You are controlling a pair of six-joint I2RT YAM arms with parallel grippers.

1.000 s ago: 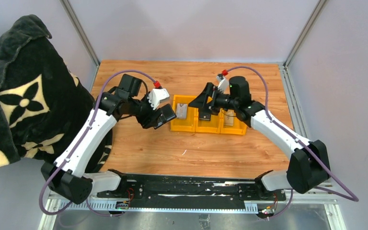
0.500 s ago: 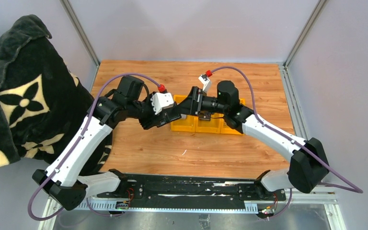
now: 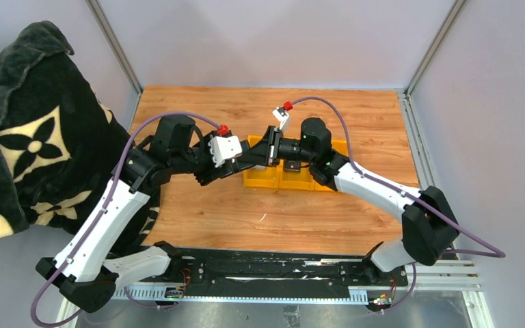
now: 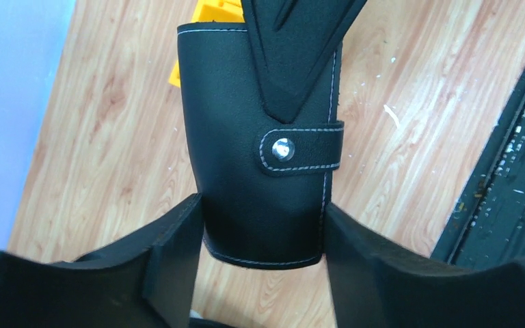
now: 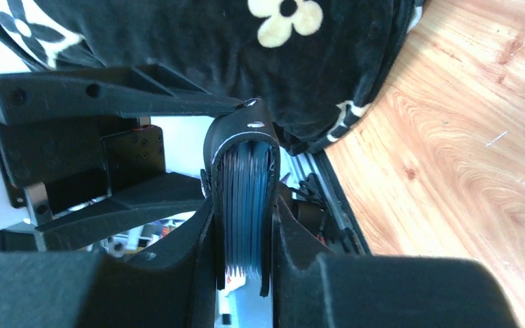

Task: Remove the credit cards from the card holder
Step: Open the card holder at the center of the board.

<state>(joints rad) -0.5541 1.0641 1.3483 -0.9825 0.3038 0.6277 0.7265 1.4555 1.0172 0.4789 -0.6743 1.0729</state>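
Observation:
The black card holder [image 4: 239,184], with white stitching and a snapped strap tab [image 4: 299,149], is held above the wood table. My left gripper [image 4: 260,229] is opening at its closed bottom end, a finger against each side edge. In the right wrist view I look into its open end [image 5: 236,133], where the edges of many thin clear plastic sleeves stand packed together. My right gripper [image 5: 246,236] is shut across the holder's two flat faces with the sleeves between them. In the top view the two grippers [image 3: 249,154] meet tip to tip over the table's middle.
A row of yellow bins [image 3: 294,179] sits on the wooden table [image 3: 246,219] just below and right of the grippers. A black blanket with cream flowers [image 3: 27,137] hangs at the left. The black base rail [image 3: 266,263] runs along the near edge.
My right arm has swung left from over the yellow bins to the holder and its jaws have closed on it. My left arm raised the holder a little to meet it.

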